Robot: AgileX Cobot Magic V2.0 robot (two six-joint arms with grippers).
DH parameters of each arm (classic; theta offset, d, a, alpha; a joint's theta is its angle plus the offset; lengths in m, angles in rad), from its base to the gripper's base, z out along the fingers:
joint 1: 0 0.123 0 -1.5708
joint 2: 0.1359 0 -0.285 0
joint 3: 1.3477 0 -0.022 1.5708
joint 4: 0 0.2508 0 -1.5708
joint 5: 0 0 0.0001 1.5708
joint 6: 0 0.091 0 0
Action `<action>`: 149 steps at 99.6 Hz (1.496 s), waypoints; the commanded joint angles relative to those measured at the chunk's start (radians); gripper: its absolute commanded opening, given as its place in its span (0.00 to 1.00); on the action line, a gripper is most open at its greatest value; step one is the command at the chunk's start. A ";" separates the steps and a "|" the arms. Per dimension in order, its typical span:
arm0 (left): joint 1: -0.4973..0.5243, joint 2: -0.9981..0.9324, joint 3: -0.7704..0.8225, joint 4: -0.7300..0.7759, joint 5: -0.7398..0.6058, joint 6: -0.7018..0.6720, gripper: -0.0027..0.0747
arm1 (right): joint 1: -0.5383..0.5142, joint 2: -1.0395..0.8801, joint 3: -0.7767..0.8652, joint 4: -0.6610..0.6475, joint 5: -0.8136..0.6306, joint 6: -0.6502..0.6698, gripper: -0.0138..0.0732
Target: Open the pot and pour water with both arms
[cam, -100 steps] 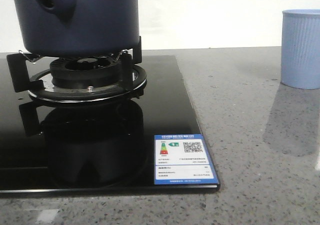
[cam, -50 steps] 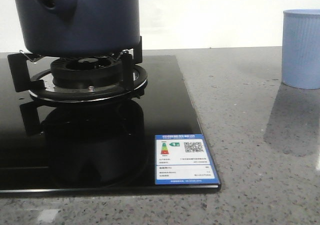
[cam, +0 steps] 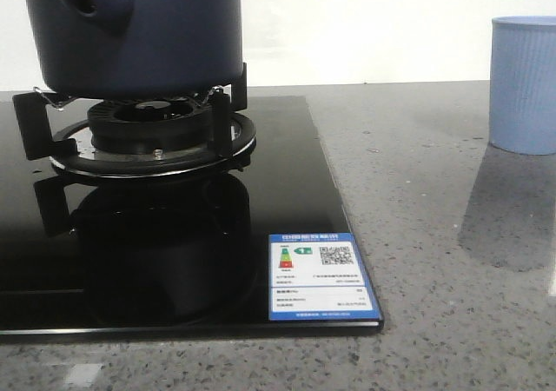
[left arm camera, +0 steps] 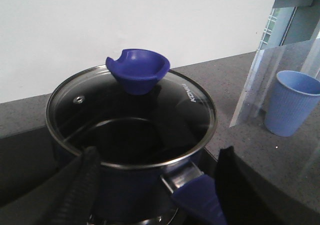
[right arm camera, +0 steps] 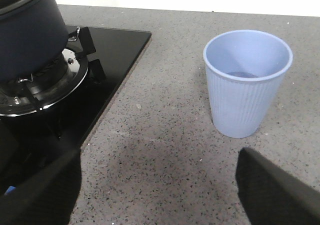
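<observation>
Both the left end effector [left arm camera: 155, 185] and the right end effector [right arm camera: 160, 190] hang with fingers spread wide, gripping nothing.

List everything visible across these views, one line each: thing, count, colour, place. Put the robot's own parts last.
pot: one, dark navy blue, on the burner
lid: one, clear glass with a blue knob, on the pot
burner: one, black, on the hob
hob: one, glossy black, set into the counter's left part
label: one, blue and white, on the hob's near right corner
cup: one, pale blue, ribbed, upright on the counter right of the hob
counter: one, speckled grey
left end effector: one, black, open, near the pot
right end effector: one, black, open, above the counter near the cup
</observation>
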 commanded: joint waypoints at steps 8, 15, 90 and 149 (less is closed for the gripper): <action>-0.058 0.130 -0.096 -0.028 -0.166 0.012 0.63 | 0.002 0.010 -0.037 0.019 -0.031 -0.013 0.81; -0.062 0.183 -0.125 -0.028 -0.201 0.012 0.64 | 0.002 0.010 -0.037 0.019 -0.012 -0.013 0.81; -0.062 0.508 -0.349 -0.028 -0.209 0.014 0.62 | 0.002 0.010 -0.037 0.019 0.019 -0.013 0.81; -0.051 0.442 -0.349 -0.028 -0.217 0.014 0.45 | 0.002 0.010 -0.037 -0.033 0.019 -0.014 0.81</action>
